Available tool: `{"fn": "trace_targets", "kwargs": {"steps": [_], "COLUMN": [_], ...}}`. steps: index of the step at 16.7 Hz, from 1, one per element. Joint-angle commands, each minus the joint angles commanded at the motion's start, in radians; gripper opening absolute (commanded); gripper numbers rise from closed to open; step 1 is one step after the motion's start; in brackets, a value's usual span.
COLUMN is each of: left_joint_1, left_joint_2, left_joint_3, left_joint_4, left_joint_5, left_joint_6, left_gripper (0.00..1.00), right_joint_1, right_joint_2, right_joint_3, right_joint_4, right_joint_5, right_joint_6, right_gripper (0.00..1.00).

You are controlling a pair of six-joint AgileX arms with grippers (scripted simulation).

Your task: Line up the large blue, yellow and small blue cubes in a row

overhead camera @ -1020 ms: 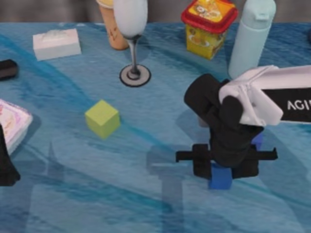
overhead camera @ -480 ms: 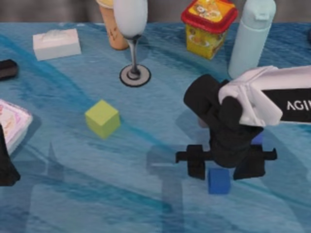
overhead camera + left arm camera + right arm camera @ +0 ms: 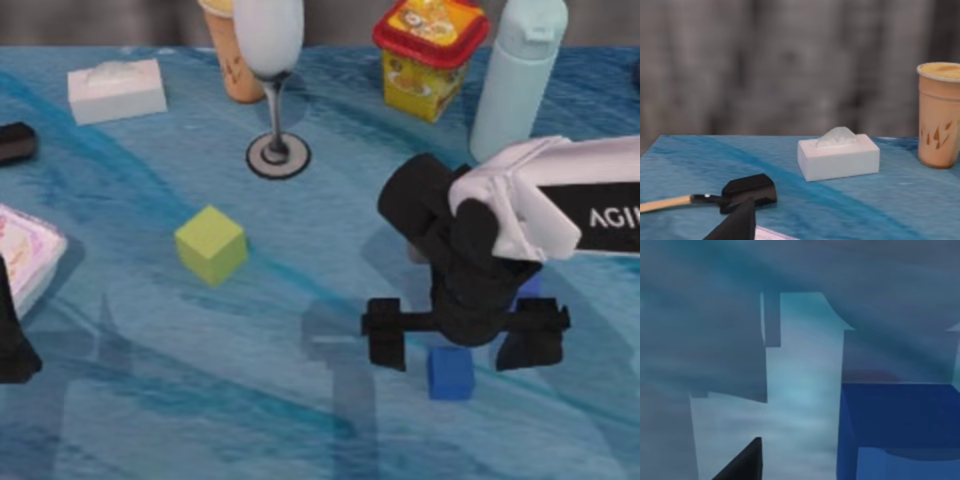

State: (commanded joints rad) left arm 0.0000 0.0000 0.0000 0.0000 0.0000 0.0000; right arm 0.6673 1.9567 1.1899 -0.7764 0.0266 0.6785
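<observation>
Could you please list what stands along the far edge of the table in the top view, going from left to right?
White tissue box → orange paper cup → pale stemmed wine glass → yellow tub with red lid → pale mint bottle.

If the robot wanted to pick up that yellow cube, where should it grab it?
Probably from straight above, fingers closing on two opposite side faces of the yellow cube. It sits flat on the table, turned a little, so the gripper would need to turn to match its faces. Bare table lies all round it, the wine glass well behind, leaving room for the fingers.
</observation>
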Motion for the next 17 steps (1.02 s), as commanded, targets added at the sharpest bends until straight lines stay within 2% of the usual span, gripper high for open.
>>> {"fn": "trace_targets", "kwargs": {"steps": [4, 11, 17], "left_joint_1": [0.000, 0.000, 0.000], "left_joint_2": [0.000, 0.000, 0.000], "left_joint_3": [0.000, 0.000, 0.000], "left_joint_4": [0.000, 0.000, 0.000], "left_joint_5": [0.000, 0.000, 0.000], "left_joint_6": [0.000, 0.000, 0.000], "left_gripper": [1.00, 1.00, 1.00], "right_joint_1": [0.001, 0.011, 0.006], "right_joint_2": [-0.007, -0.101, -0.107], "right_joint_3": [0.013, 0.142, 0.148], "right_joint_4": [-0.017, -0.248, -0.258], "right_joint_5": [0.000, -0.001, -0.001], "right_joint_6": [0.000, 0.003, 0.002], "right_gripper": [1.00, 1.00, 1.00]}}
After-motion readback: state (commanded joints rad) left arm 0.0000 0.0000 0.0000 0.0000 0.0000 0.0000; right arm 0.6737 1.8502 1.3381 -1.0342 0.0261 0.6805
